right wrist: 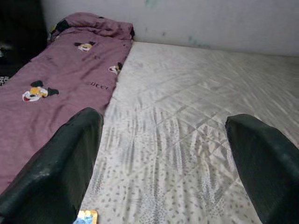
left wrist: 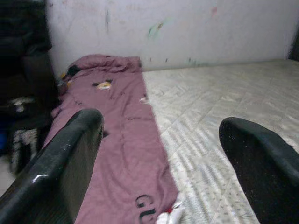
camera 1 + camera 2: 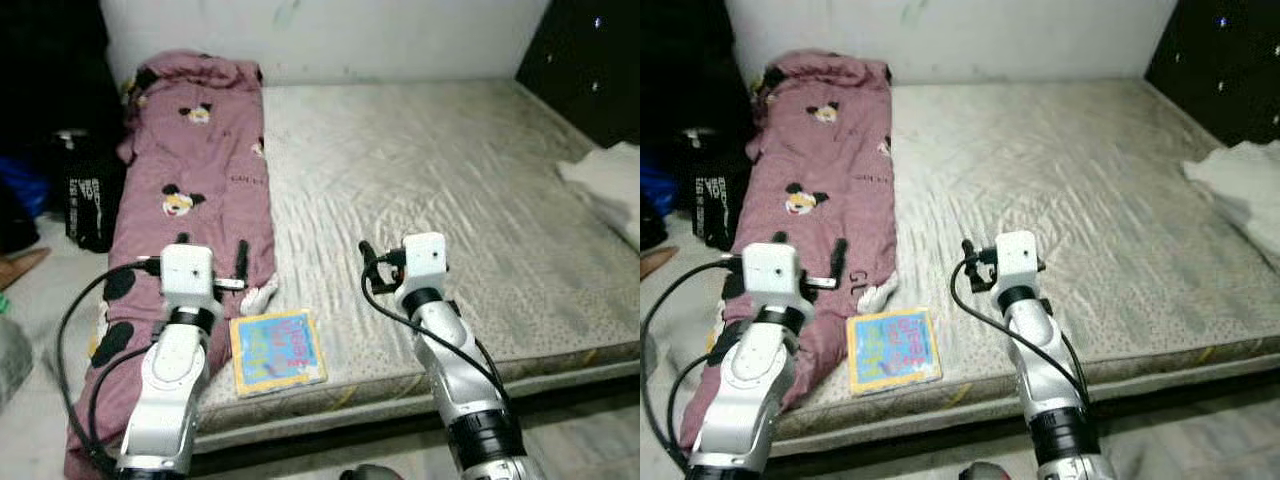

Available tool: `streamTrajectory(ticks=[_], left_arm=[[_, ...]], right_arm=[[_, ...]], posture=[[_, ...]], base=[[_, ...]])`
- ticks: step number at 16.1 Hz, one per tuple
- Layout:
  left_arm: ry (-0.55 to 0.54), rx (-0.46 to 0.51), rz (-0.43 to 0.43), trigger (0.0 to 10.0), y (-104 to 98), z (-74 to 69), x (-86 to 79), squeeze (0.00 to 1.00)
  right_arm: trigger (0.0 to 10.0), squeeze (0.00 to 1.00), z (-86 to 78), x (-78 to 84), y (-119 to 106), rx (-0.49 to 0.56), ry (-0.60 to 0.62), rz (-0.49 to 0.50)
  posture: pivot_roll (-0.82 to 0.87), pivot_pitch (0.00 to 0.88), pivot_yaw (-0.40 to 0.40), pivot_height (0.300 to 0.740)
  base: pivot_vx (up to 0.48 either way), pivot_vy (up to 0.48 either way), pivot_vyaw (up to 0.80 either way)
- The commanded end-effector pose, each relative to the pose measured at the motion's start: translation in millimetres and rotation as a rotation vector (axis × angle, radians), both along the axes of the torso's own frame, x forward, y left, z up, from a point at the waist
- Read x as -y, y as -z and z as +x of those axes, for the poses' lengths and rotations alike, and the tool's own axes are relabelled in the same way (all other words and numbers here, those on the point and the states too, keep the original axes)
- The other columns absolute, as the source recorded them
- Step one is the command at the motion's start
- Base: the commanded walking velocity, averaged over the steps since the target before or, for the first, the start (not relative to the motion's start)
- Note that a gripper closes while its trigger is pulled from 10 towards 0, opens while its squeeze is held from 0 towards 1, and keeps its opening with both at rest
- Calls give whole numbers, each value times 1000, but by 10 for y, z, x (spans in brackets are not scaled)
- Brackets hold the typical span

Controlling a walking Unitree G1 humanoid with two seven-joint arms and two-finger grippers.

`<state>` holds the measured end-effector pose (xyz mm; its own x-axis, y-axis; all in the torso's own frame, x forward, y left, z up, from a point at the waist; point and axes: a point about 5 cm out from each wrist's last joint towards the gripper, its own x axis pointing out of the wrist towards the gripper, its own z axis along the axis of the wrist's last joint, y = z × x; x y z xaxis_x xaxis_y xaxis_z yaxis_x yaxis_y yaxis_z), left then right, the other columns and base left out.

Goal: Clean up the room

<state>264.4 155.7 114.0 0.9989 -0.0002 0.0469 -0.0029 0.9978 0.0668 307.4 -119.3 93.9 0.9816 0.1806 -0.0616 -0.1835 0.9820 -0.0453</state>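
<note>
The robot stood at the foot of a big bed, and a bright little book [image 3: 277, 351] lay flat near the bottom edge of the mattress [image 3: 450, 170], low in the middle of the picture. I think the book was the thing to pick up next. The left gripper [image 2: 161, 154] hung just to the left of the book, over a long pink blanket [image 3: 195, 170] with cartoon mice on it, and its two black fingers were spread wide apart. The right gripper [image 1: 163, 158] was on the other side, a bit farther off, and its fingers were wide apart too, holding nothing. The book sat between the two arms but closer to the left one. It was nearly square. White cloth [image 3: 610, 185] lay at the right edge.
</note>
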Motion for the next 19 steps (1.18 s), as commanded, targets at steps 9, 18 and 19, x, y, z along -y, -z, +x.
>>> streamTrajectory(ticks=[9, 18, 19], left_arm=[[-66, -45, -27, 10000, 49, -63, -117, 0], [-59, -74, -89, 10000, 67, -31, -83, 0], [-55, -71, -86, 10000, 60, -24, -73, 0]], right_arm=[[10000, 0, -23, -4, -33, 0, -20, 28], [10000, 0, -18, -15, -36, -2, -29, 20], [10000, 0, -12, -13, -39, -2, -29, 19]], posture=[[100, 59, -25, 740], [93, 71, -22, 740], [92, 72, -24, 740]], base=[[0, 0, 0], [0, 160, 0], [0, 480, 0]])
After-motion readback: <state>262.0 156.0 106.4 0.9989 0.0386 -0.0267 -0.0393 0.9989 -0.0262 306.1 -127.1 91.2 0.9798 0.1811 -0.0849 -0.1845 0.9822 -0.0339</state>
